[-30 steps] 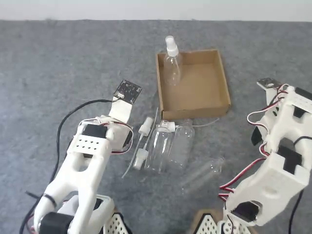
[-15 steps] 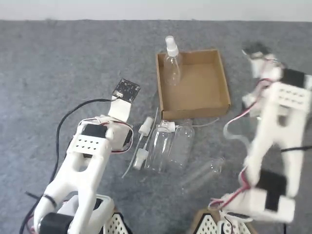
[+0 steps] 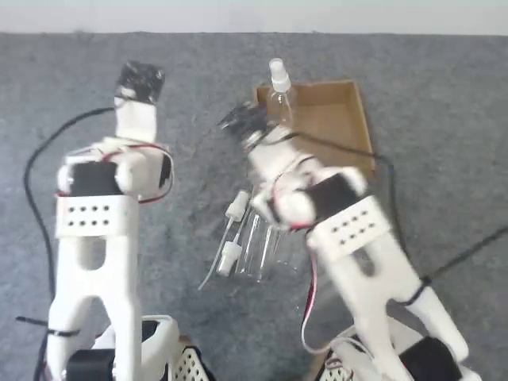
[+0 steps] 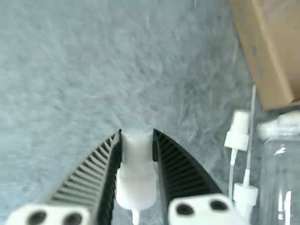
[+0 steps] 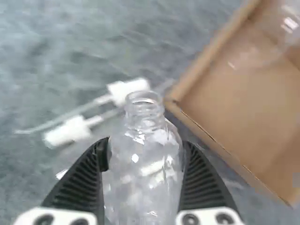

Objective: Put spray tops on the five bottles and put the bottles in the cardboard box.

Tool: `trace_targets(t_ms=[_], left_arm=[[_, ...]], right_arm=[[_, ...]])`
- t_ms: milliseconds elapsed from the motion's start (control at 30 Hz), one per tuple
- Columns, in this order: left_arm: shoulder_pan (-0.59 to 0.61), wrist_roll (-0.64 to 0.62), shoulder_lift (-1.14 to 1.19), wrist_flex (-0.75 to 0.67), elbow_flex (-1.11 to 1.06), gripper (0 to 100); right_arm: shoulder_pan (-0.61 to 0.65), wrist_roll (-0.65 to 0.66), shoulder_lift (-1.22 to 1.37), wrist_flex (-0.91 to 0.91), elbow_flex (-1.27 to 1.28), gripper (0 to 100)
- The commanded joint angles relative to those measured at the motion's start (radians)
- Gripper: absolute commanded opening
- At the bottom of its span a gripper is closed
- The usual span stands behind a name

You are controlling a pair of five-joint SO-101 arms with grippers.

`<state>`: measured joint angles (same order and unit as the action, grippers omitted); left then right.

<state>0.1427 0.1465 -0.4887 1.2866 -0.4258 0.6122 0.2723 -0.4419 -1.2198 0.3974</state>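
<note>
**tabletop_tom:** Two grippers, both loaded as far as I can see. What's the left one got?

**so101_sam:** Yep. The left gripper (image 4: pixel 136 138) is pinched tight on a white plastic spray top (image 4: pixel 136 180). It runs lengthwise between the black ridged jaws, with its head up near the tips and the thin tube pointing back toward the wrist. There's grey carpet (image 4: pixel 70 70) under the tips. A bit farther out and off to one side are two loose white spray tops (image 4: pixel 236 136) with long dip tubes, lying next to each other. Just beside those is a clear plastic bottle lying on its side (image 4: pixel 281 159). Farthest out from that gripper you get a corner of the brown cardboard box (image 4: pixel 267 51).

**tabletop_tom:** And the right one?

**so101_sam:** The right gripper (image 5: pixel 144 149) is clamped around a clear open-necked plastic bottle (image 5: pixel 143 122), one jaw on each side of the body. The bare neck pokes out past the tips. Just beyond that neck are the same two loose tops on the carpet, and the box wall sits right beside them.

**tabletop_tom:** Anything in the box?

**so101_sam:** One capped clear bottle (image 3: pixel 279 95), well past the gripper. It's lying along a box wall, with its white sprayer sticking out over the far rim.
</note>
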Motion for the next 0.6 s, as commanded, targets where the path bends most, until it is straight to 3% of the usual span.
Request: trace_targets(t_ms=[0,300,567], left_arm=[[0.005,-0.012,-0.101,0.101,0.203,1],[-0.003,-0.117,-0.387,0.107,0.248,1],[-0.003,-0.330,-0.440,-0.083,0.248,1]], right_arm=[[0.122,-0.038,-0.062,0.130,0.074,0.6],[0.219,-0.095,-0.254,0.297,0.310,0.6],[0.275,-0.117,-0.343,0.512,0.532,0.6]])
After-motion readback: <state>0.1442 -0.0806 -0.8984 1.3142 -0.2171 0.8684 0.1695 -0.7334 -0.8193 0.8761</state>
